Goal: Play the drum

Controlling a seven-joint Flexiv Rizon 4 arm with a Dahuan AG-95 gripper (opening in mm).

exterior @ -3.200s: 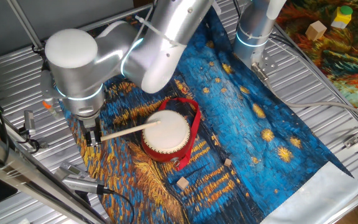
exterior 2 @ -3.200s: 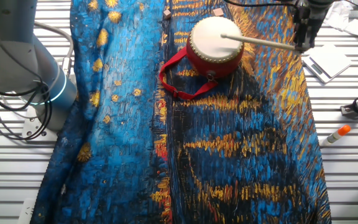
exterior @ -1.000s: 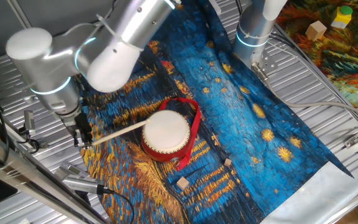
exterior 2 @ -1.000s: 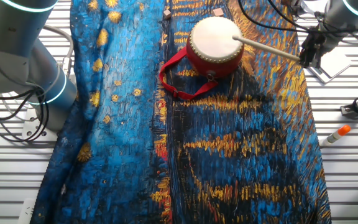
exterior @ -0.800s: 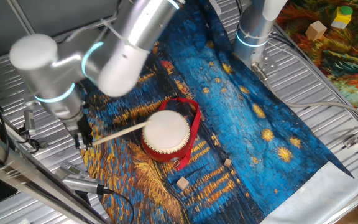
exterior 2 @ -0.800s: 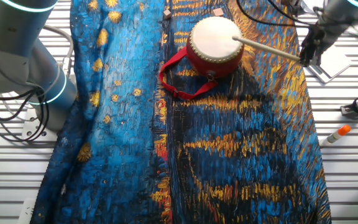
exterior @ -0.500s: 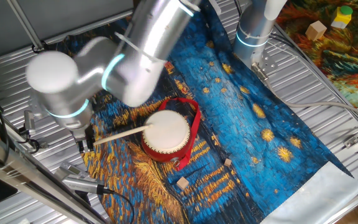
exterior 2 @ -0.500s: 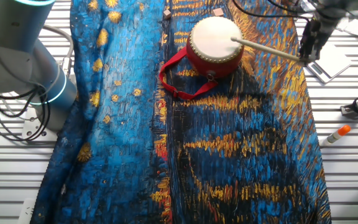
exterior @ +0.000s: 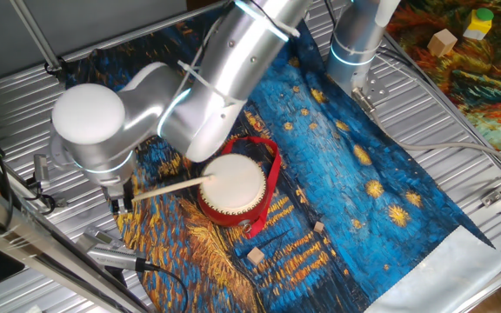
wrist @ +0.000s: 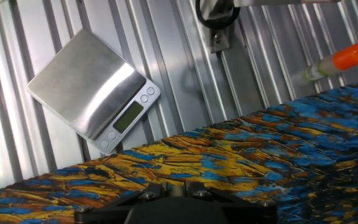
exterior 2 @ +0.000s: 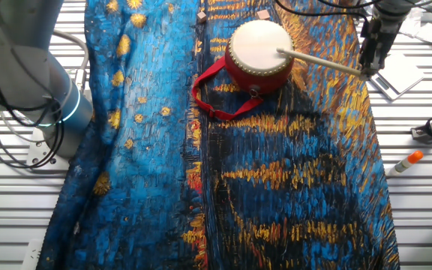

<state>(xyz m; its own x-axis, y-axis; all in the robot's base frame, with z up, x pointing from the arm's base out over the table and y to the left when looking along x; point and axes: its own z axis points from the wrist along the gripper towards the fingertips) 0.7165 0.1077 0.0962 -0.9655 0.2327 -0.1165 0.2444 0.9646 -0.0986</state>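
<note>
Stick (exterior 2: 322,61) tip lowered, drum (exterior 2: 259,46) skin up

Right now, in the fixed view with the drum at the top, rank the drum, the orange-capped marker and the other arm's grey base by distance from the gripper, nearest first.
From the gripper at upper right, its jaws on the stick:
1. The drum, to its left at the stick's far tip.
2. The orange-capped marker, below it on the bare slats.
3. The grey base, far across at the left edge.

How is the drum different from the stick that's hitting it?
The drum is round and fat, with a red body and cream top; the stick is thin, long and plain wood. The drum sits on the painted cloth; the stick is held by the gripper, tip on the drum's top.
</note>
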